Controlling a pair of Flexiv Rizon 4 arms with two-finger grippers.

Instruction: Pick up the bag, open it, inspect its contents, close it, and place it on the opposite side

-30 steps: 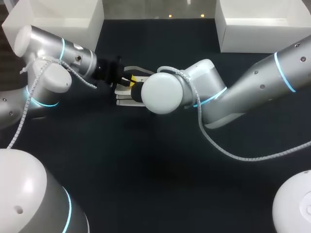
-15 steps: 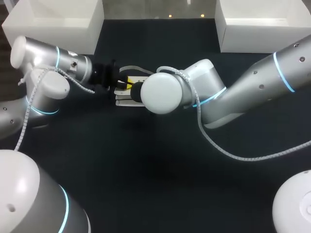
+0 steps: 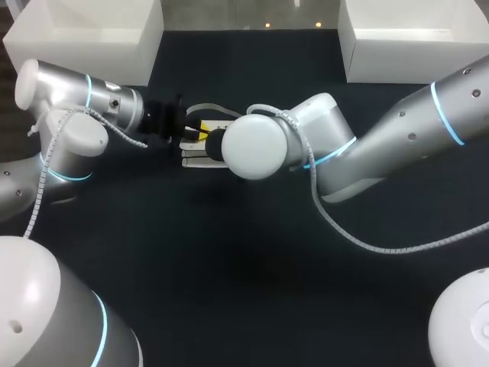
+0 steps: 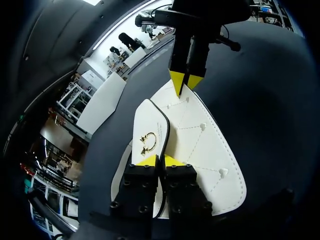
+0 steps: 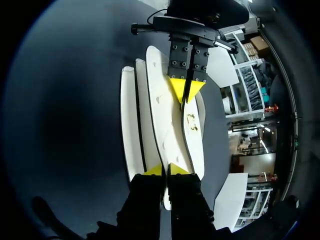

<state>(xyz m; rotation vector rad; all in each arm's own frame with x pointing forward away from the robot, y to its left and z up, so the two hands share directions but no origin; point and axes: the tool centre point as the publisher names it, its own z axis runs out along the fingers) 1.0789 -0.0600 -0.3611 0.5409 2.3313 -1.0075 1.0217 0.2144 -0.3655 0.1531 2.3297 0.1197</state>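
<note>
A white quilted bag (image 3: 200,159) with a gold clasp (image 4: 147,142) is at the table's far middle, stretched between my two grippers. In the left wrist view, my left gripper (image 4: 160,161) is shut on the near end of the bag (image 4: 200,145), at the black-trimmed flap edge. My right gripper (image 4: 185,84) pinches the opposite end. In the right wrist view, my right gripper (image 5: 166,170) is shut on a panel of the bag (image 5: 165,120), whose layers are splayed apart. My left gripper (image 5: 185,90) faces it. In the head view, my right arm's wrist (image 3: 256,145) hides most of the bag.
A white bin (image 3: 92,30) stands at the far left corner of the dark table and another white bin (image 3: 412,38) at the far right. My right arm's cable (image 3: 367,245) loops over the table's middle right.
My left arm has drawn back a little toward the near left, still gripping the bag. The right arm and the bag's place are unchanged.
</note>
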